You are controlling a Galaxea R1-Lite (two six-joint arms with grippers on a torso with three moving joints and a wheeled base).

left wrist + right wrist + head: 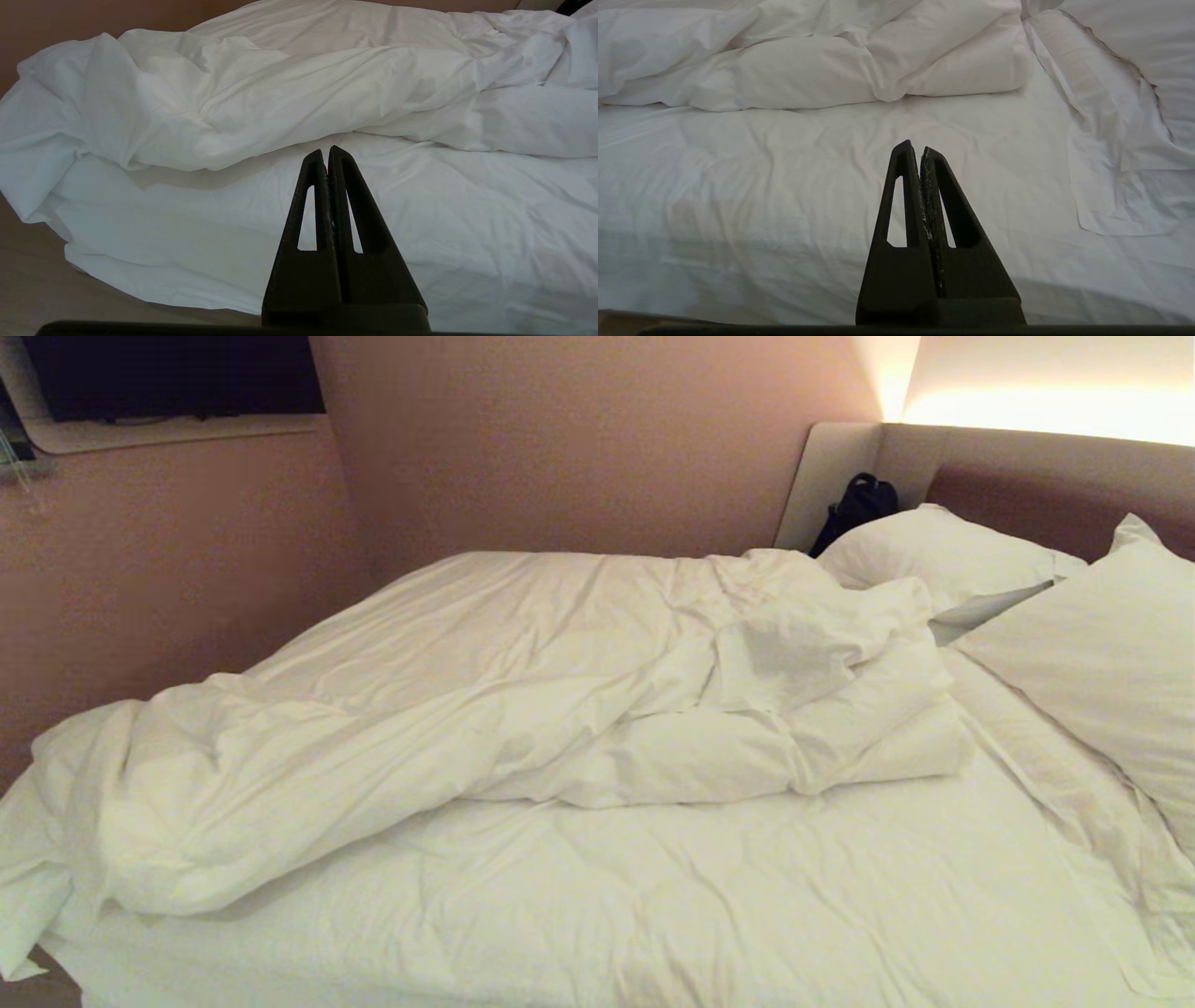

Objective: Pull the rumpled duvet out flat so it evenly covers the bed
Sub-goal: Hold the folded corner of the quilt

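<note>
Nearest the robot, both arms sit low at the near edge of the bed [653,933], outside the head view. Left claw [328,151]: fingers pressed together, tips pointing level across the mattress, gripping nothing, clear of the bedding. Right claw [916,148]: same pose, fingers closed on nothing, aimed over bare fitted sheet [784,186]. Beyond the claws, the near half of the mattress shows only the wrinkled sheet. Past that, the duvet [485,709] lies bunched in a thick roll running across the middle of the bed, its folded edge facing the robot; the far half of it lies flatter toward the wall. At the robot's left the duvet heaps up and spills over the bed's corner toward the floor [28,284]. At the right, two pillows [1102,653] rest at the head end, the nearer one overlapping the sheet, the farther one touching the duvet's end. Behind them stands the padded headboard [1027,485], with a dark bag [859,504] in its corner.
</note>
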